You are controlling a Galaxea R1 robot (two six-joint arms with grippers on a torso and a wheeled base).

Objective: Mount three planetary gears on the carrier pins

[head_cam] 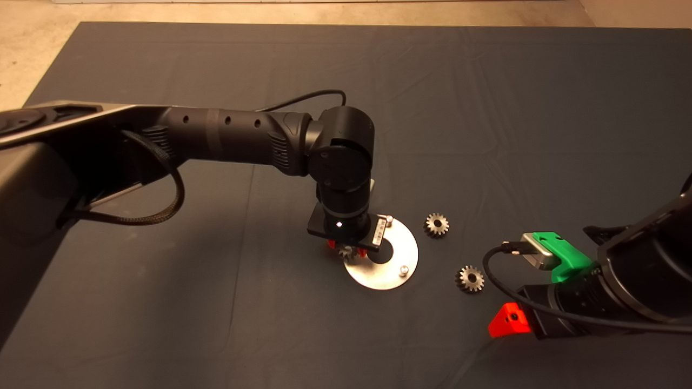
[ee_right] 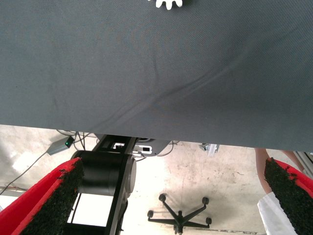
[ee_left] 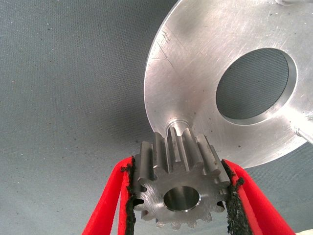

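Note:
My left gripper [ee_left: 178,165] is shut on one planetary gear [ee_left: 180,195], a small toothed metal wheel with a centre bore. It holds the gear just above one of the carrier pins [ee_left: 176,128], at the near-left rim of the shiny disc [ee_left: 195,68]. The head view shows this gripper [head_cam: 346,249] over the disc's left edge, with two bare pins [head_cam: 388,219] [head_cam: 403,268] standing free. Two more gears [head_cam: 436,225] [head_cam: 470,279] lie on the mat to the right of the disc. My right gripper [ee_right: 171,164] is parked open at the lower right.
The dark mat [head_cam: 216,324] has shallow creases across it. The left arm [head_cam: 232,138] reaches in from the left across the middle. Beyond the mat's edge, the right wrist view shows a chair base [ee_right: 181,213] and the robot's base on the floor.

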